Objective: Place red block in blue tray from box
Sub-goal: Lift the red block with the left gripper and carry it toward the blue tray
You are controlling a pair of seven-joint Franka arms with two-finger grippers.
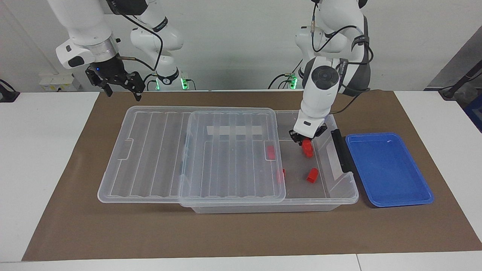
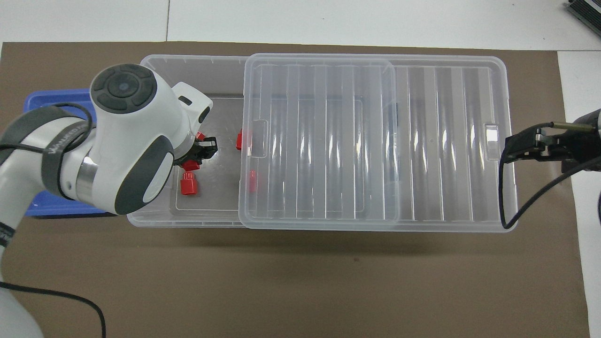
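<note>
Red block (image 1: 308, 148) hangs pinched in the left gripper (image 1: 307, 140) over the box (image 1: 339, 195)'s open end; held only by its top, it could snag the rim or slip before reaching the blue tray (image 1: 391, 201). Right gripper (image 1: 121, 90) waits, fingers spread

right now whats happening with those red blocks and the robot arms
The left claw is shut on a red block and holds it up over the open end of the box, whose lid is slid toward the right arm's end. Other red blocks lie inside the box. The blue tray beside it holds nothing. The right claw waits open over the brown mat.
</note>
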